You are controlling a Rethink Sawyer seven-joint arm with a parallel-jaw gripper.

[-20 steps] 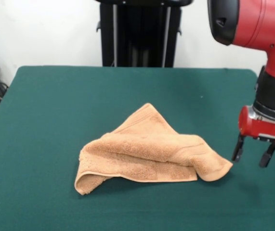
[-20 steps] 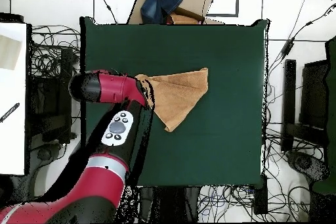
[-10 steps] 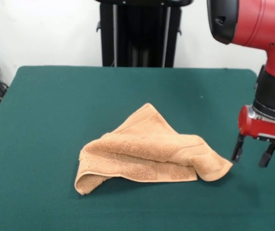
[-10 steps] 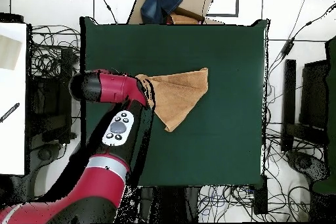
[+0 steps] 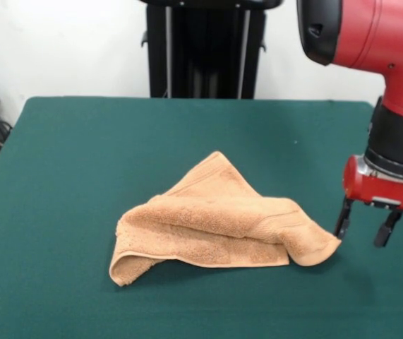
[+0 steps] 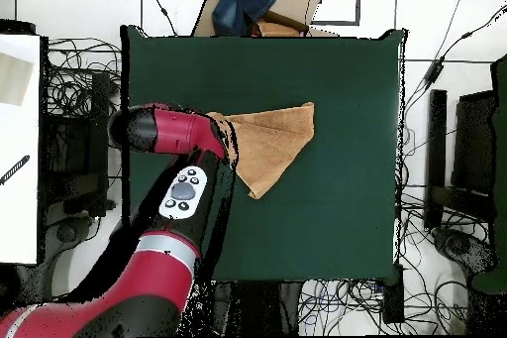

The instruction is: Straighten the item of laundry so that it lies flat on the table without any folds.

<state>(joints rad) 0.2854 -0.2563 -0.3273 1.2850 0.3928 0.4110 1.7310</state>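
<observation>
A peach-orange towel (image 5: 219, 226) lies crumpled and folded over itself on the dark green table (image 5: 81, 169), bunched into a rough triangle with one corner pointing right. In the overhead view the towel (image 6: 272, 141) shows as a triangle near the table's (image 6: 337, 205) middle. My gripper (image 5: 361, 229) hangs open just right of the towel's right corner, its two dark fingers (image 5: 342, 219) apart with nothing between them. From above, the red arm (image 6: 173, 136) covers the gripper and the towel's left tip.
A black stand (image 5: 205, 49) rises behind the table's far edge. In the overhead view, a cardboard box with blue cloth (image 6: 259, 5) sits past the table's top edge, and cables lie on the floor on both sides.
The gripper has shifted slightly left toward the towel's right corner. The towel has not moved.
</observation>
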